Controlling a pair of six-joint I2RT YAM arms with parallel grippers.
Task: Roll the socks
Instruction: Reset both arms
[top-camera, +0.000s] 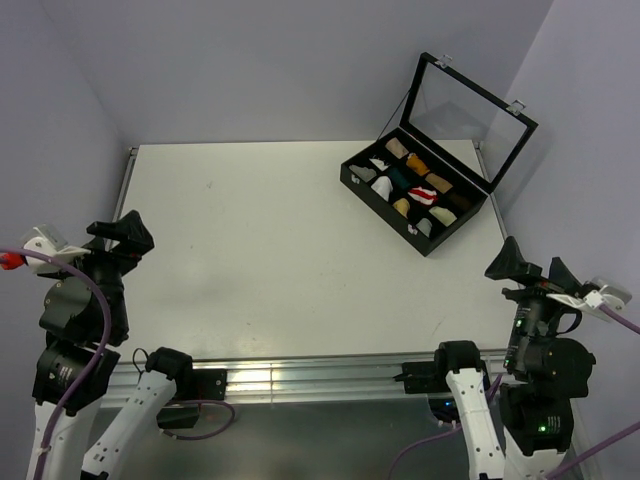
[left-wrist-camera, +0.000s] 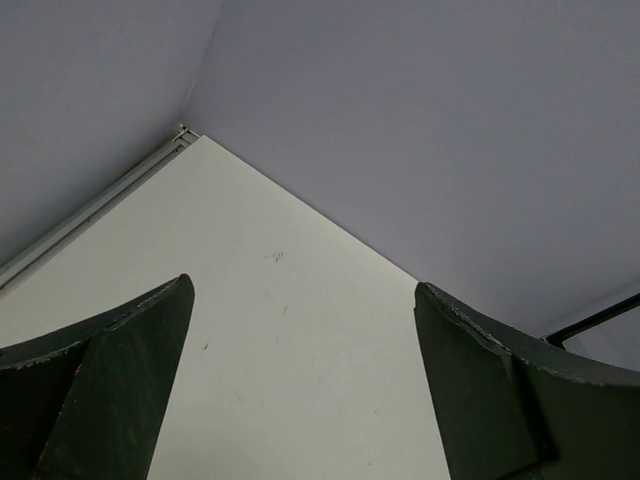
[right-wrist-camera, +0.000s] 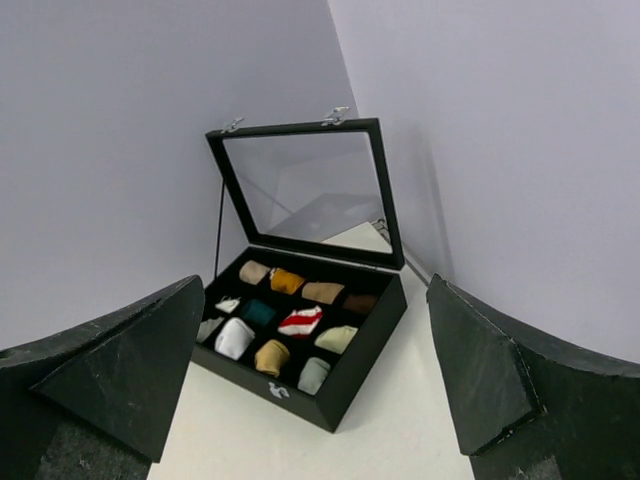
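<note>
No sock lies loose on the table (top-camera: 270, 250). In the open black case (top-camera: 352, 183), a white roll (right-wrist-camera: 235, 338), a mustard-yellow roll (right-wrist-camera: 271, 356) and a grey roll (right-wrist-camera: 314, 375) sit in front-row compartments; they look like the socks. No black stripes show. In the top view they are the white roll (top-camera: 381, 186), the mustard roll (top-camera: 401, 207) and the grey roll (top-camera: 424, 227). My left gripper (top-camera: 120, 232) (left-wrist-camera: 302, 288) is open and empty at the near left. My right gripper (top-camera: 533, 265) (right-wrist-camera: 316, 283) is open and empty at the near right, facing the case.
The case's glass lid (top-camera: 470, 110) stands open toward the back right wall. Other compartments hold tan, orange, teal, brown, pale green and red-and-white rolls (right-wrist-camera: 300, 321). Grey walls enclose the table on three sides. A metal rail (top-camera: 300, 378) runs along the near edge.
</note>
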